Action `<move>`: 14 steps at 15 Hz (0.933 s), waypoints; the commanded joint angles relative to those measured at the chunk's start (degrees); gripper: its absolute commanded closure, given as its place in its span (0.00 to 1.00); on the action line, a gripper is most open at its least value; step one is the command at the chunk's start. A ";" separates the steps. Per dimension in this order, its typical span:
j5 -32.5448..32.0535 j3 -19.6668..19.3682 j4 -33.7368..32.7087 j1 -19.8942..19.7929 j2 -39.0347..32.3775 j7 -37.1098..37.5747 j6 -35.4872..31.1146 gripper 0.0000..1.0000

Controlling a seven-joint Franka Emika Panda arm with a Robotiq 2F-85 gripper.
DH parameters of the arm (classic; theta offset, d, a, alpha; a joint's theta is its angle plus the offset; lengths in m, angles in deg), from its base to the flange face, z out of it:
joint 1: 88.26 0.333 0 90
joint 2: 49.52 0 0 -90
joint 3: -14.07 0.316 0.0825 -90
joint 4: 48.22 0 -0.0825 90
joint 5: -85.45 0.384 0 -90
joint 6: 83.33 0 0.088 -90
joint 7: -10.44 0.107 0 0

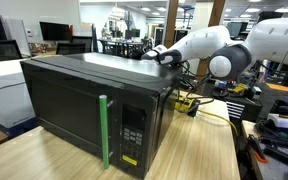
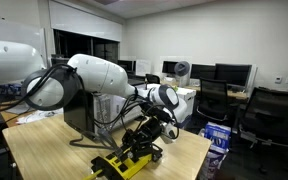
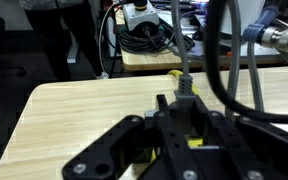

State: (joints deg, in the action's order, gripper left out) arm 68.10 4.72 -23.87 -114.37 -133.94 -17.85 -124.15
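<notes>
Got the gripper (image 2: 150, 133) clenched right over that yellow gadget (image 2: 122, 162), could easily snag the cables (image 3: 216, 60) and yank it off

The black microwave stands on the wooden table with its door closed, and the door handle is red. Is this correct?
No. The door handle is green, not red; an exterior view shows it. The rest holds: the black microwave stands on the wooden table with its door closed.

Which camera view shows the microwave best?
An exterior view: the microwave shows whole, with door, green handle and buttons. In an exterior view behind the arm, only its dark side and grey back show. The wrist view misses it.
</notes>
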 commanded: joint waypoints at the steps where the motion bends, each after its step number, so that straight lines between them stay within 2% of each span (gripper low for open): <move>1: -0.42 -0.33 0.72 -0.45 -0.02 -0.36 -0.88 0.93; 14: -3.56 -0.77 1.79 0.55 -0.82 -6.30 -1.51 0.93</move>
State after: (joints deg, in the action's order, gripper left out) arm 66.24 4.71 -23.24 -114.35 -134.76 -20.97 -124.63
